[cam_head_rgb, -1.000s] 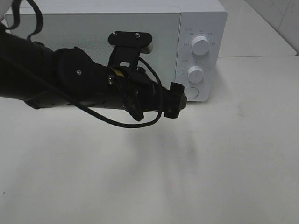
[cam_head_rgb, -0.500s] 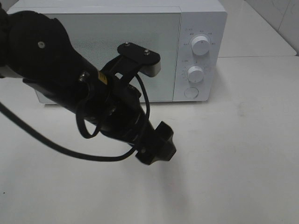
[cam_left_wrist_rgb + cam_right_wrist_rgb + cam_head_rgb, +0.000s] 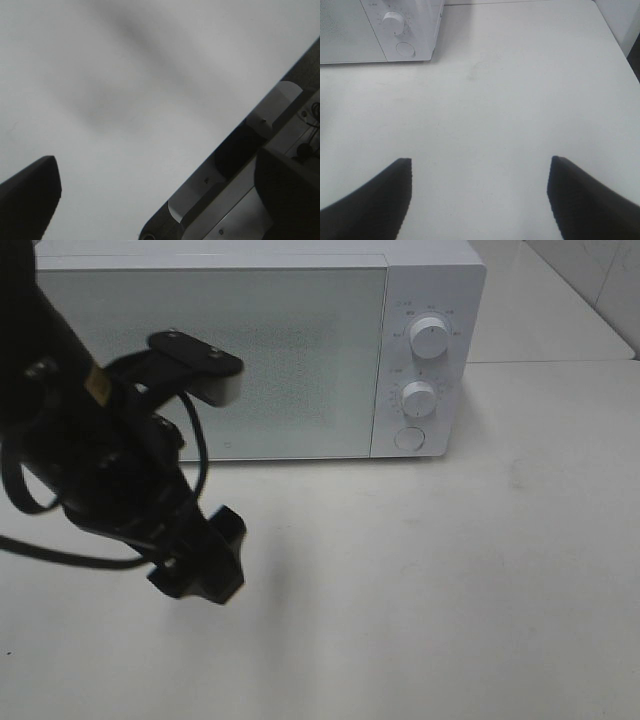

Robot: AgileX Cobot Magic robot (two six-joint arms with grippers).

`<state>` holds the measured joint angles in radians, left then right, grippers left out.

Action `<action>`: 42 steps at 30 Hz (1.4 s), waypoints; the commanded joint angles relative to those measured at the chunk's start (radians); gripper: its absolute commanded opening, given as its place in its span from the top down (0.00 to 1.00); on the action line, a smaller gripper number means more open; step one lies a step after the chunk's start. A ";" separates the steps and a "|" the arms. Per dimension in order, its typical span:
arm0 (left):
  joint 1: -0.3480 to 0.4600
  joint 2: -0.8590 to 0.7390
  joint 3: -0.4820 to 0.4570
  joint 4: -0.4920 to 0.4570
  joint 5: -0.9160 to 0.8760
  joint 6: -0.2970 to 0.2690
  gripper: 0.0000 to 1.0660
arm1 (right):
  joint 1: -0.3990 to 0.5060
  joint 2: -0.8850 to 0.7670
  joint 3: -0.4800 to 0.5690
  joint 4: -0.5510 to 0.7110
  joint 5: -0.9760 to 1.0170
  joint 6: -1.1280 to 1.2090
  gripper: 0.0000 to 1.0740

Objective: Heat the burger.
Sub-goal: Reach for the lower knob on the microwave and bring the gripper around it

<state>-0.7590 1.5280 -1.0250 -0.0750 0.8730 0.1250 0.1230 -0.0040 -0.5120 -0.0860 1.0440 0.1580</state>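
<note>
Exterior high view: the left gripper (image 3: pixel 203 565) hangs over the counter (image 3: pixel 450 590), jaws spread wide and empty, clear of the shut microwave (image 3: pixel 250 350). The burger is nowhere visible, perhaps inside. Farther right, the right gripper (image 3: pixel 480 200) hovers, jaws likewise open, holding nothing.

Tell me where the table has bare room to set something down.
The widest bare patch is the table in front of the microwave and to its right, out to the right edge. The left front is crowded: the left arm hangs over it.
</note>
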 commanded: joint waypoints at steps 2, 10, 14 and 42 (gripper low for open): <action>0.146 -0.066 -0.001 -0.035 0.067 0.018 0.08 | -0.003 -0.026 0.001 -0.007 -0.005 0.006 0.31; 0.426 -0.161 -0.001 -0.052 0.186 0.026 0.08 | -0.003 -0.026 0.001 -0.007 -0.005 0.006 0.31; 0.603 -0.222 0.007 -0.055 0.271 0.026 0.08 | -0.003 -0.026 0.001 -0.007 -0.005 0.006 0.31; 0.741 -0.925 0.510 -0.055 0.145 0.018 0.08 | -0.003 -0.026 0.001 -0.007 -0.005 0.006 0.31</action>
<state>-0.0180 0.6190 -0.5270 -0.1230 1.0350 0.1450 0.1230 -0.0040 -0.5120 -0.0860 1.0440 0.1580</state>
